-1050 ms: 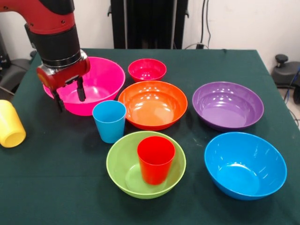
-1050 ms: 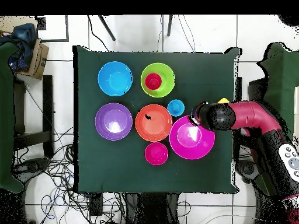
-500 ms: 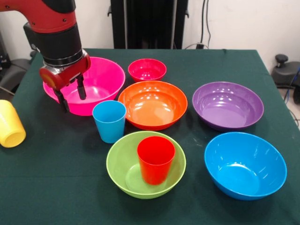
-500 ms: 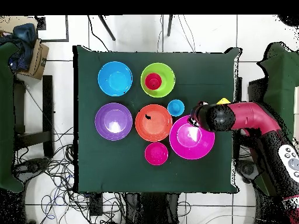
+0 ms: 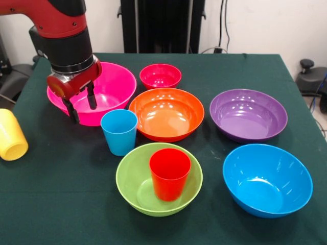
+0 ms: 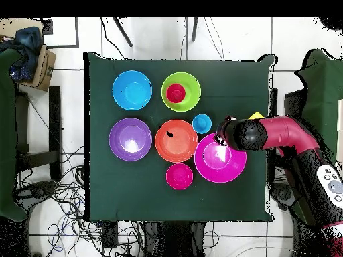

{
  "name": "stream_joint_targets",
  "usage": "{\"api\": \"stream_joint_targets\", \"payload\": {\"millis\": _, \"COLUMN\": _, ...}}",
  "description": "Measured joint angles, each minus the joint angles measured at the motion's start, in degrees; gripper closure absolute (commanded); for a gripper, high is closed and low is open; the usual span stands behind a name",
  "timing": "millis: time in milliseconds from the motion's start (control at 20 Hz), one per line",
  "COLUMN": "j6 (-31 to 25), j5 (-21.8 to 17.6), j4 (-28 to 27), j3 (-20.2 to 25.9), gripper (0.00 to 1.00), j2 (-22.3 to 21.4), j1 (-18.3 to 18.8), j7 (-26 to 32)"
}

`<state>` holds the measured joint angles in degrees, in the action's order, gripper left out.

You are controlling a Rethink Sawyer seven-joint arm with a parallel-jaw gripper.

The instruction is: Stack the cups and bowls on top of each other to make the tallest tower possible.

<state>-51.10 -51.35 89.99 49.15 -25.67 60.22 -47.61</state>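
From the front, the tool (image 5: 82,106) hangs with fingers spread and empty over the near rim of the hot pink bowl (image 5: 110,89), just beside the upright light blue cup (image 5: 119,131). The red cup (image 5: 169,173) stands in the lime green bowl (image 5: 135,190). From overhead, the arm (image 6: 281,137) reaches over the counter (image 6: 234,194) to the pink bowl's edge; a yellow cup (image 6: 256,116) lies beside it

We note a dark green tablecloth (image 5: 240,71) over the table, centre of both views. Front view: a black stand (image 5: 162,25) against the white wall at top centre, a cable (image 5: 225,23) to its right. Overhead view: a cardboard box (image 6: 41,67) at upper left, tangled cables (image 6: 63,194) on the tile floor at lower left.
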Motion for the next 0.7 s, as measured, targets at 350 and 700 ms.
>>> {"api": "stream_joint_targets", "payload": {"millis": 350, "j6": 0.00, "j5": -0.14, "j4": 0.02, "j3": -0.12, "gripper": 0.00, "j2": 0.11, "j1": -0.38, "j7": 0.00}}
{"api": "stream_joint_targets", "payload": {"millis": 700, "j6": 0.01, "j5": -0.17, "j4": -0.01, "j3": -0.15, "gripper": 0.00, "j2": 0.33, "j1": -1.40, "j7": 0.00}}
